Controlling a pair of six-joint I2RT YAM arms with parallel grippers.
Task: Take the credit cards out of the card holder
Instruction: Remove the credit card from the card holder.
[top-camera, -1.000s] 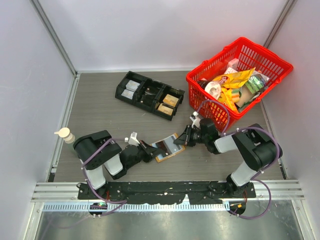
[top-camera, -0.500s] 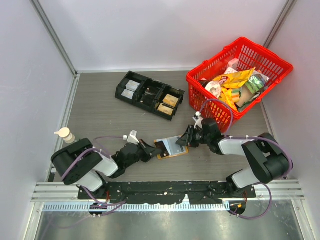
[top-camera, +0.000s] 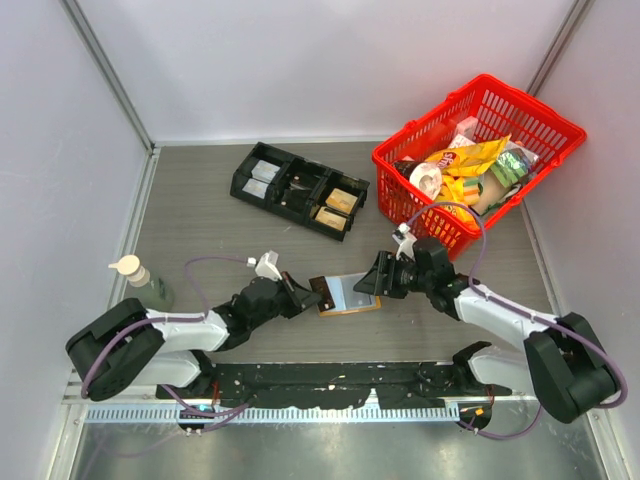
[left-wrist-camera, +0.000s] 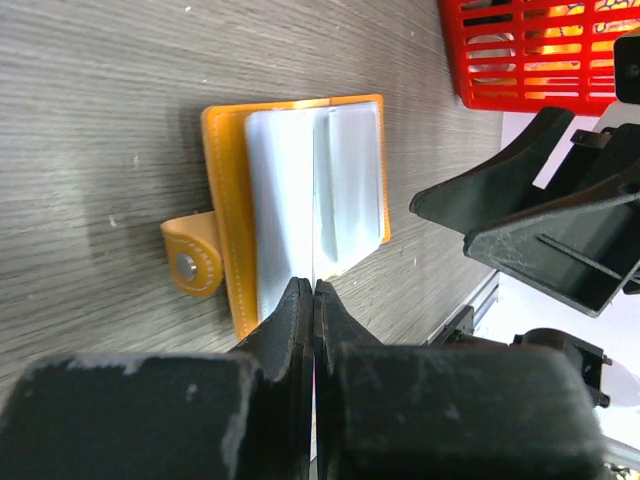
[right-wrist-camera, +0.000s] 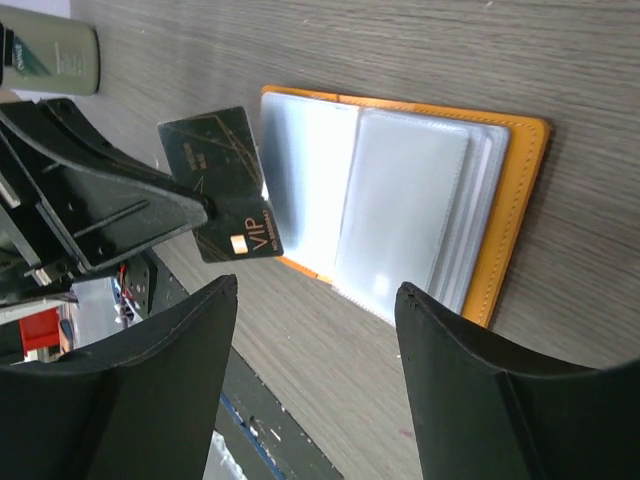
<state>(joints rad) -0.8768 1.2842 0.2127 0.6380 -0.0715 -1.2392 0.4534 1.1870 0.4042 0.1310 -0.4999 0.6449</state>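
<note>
Left gripper (left-wrist-camera: 313, 292): jaws pressed flat together, pinching a thin, glossy black card (right-wrist-camera: 222, 185) with "VIP" printed on it. The card is out of the sleeves, its far end over the holder's left edge.

Card holder (right-wrist-camera: 400, 195): lies open and flat on the table (top-camera: 200, 230) between the two grippers. Tan-orange stitched cover, stacked clear-grey plastic sleeves inside, rounded snap tab (left-wrist-camera: 192, 262) sticking out on one side.

Right gripper (right-wrist-camera: 315, 290): black wedge-shaped fingers spread wide, nothing between them, at the holder's right edge. Touching or not, cannot tell.

Table is grey wood-grain laminate, with bare room near and far of the holder.

Left, near the wall: green bottle (top-camera: 152, 285) with cream pump top, upright.

Farther back: black compartment tray (top-camera: 243, 185) with pale and tan flat packs in some cells.

Far right: red plastic lattice basket (top-camera: 535, 103), heaped with crinkled snack bags and packets.
</note>
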